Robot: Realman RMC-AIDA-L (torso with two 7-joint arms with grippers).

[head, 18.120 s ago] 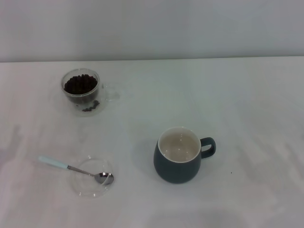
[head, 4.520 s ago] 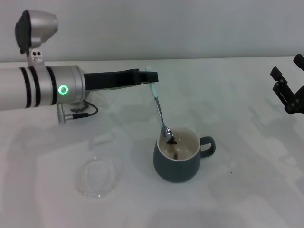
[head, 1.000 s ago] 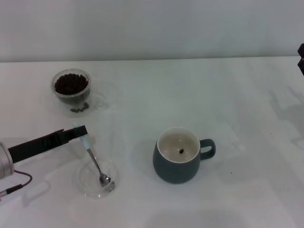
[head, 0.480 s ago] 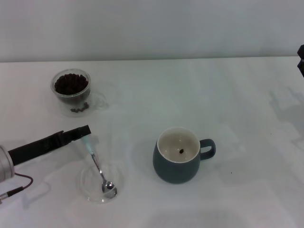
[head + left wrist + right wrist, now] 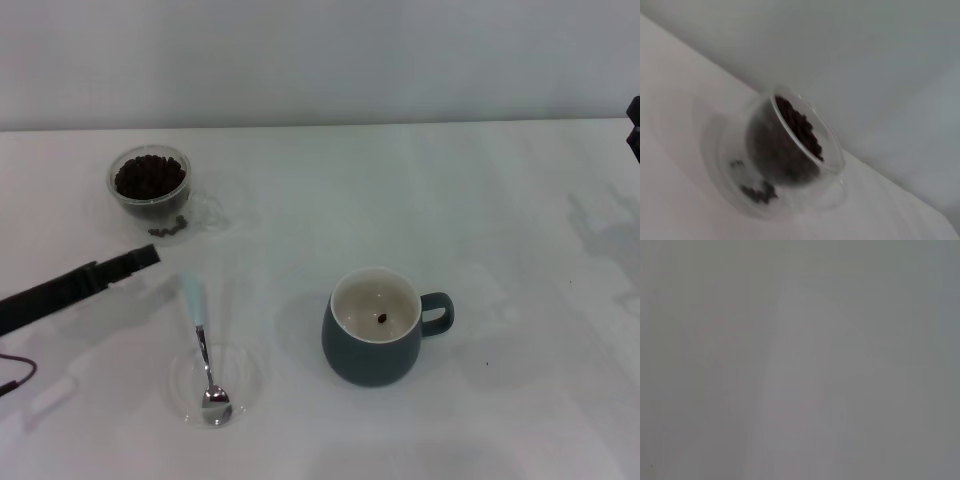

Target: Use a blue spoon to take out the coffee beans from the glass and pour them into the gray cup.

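1. Your left gripper (image 5: 150, 254) reaches in over the counter (image 5: 500, 200) from the left edge, between the glass (image 5: 150, 190) and the spoon (image 5: 200, 345). It holds nothing; you cannot tell from this angle whether its fingers are parted or together.
2. The spoon lies free of the gripper. Its metal bowl rests in the clear round dish (image 5: 240, 385) near the front left, and its pale blue handle points away from you toward the gripper tip, just short of it.
3. The glass stands upright at the back left, filled with coffee beans (image 5: 150, 176). The left wrist view shows the same heap (image 5: 797, 127) close up, with a few loose beans lower down in the glass.
4. The mug (image 5: 375, 345) stands upright right of the dish, well apart from it, handle to the right. One bean (image 5: 382, 319) lies on its cream floor.
5. Your right gripper (image 5: 634, 125) shows only as a dark sliver at the far right edge; its fingers cannot be judged. The right wrist view shows nothing distinct.
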